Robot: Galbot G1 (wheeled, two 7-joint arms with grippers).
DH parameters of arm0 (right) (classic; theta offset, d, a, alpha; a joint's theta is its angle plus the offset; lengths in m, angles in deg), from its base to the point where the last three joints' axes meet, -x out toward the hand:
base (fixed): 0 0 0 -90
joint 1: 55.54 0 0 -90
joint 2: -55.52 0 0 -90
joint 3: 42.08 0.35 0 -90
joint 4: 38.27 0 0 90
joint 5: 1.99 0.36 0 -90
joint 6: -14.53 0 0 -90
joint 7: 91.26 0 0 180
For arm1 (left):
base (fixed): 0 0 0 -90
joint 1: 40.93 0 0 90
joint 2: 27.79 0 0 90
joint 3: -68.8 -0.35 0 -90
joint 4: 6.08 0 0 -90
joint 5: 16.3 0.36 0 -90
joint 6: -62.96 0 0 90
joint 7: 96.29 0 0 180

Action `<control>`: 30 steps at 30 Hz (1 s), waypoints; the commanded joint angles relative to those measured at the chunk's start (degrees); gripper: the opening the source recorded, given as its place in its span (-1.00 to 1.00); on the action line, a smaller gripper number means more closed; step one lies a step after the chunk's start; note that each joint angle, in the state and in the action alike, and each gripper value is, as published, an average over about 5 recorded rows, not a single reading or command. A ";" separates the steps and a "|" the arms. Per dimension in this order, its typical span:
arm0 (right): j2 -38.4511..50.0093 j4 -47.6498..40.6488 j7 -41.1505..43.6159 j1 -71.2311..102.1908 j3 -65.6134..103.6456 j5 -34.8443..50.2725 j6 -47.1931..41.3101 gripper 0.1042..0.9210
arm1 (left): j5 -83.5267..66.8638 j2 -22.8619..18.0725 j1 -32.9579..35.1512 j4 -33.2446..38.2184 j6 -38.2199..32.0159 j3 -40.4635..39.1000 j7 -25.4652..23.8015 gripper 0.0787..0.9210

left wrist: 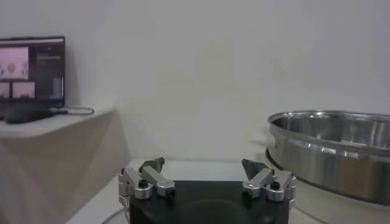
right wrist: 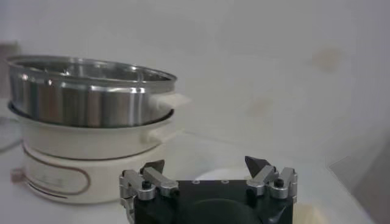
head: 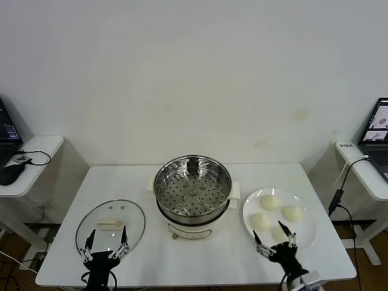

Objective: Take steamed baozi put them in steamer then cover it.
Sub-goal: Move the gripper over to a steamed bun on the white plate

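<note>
Two tools, left tool [head: 106, 244] and right tool [head: 276, 240], hover spread wide, holding nothing.

The room is bright with soft, even light. The round shiny steel steamer pot [head: 193, 193] glints. Both wrist views look hazy and blurry.

The left tool [head: 106, 244] is seen at the lower left of the head frame, its fingers spread wide apart and pointed toward the top of the frame. The right tool [head: 276, 242] is seen at the lower right, likewise spread and empty. Nothing is held between either pair of fingertips.
</note>
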 commanded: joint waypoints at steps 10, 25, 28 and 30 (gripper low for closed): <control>24.23 -11.98 20.58 -22.09 1.00 -26.94 -6.91 0.76 | 9.69 0.30 -1.69 -0.98 1.07 0.41 -1.91 0.77; 39.42 -32.22 46.22 -56.95 -36.63 -16.43 -2.23 0.76 | 13.53 0.20 -1.39 -2.11 -0.69 1.93 -2.25 0.77; 38.54 -35.38 49.03 -63.78 -44.80 -16.10 -1.79 0.76 | 13.61 0.16 -1.50 -2.45 -0.94 2.17 -2.35 0.77; 37.69 -37.75 50.63 -68.32 -50.27 -16.75 -1.22 0.76 | 13.59 0.21 -1.64 -2.66 -0.94 2.37 -2.39 0.77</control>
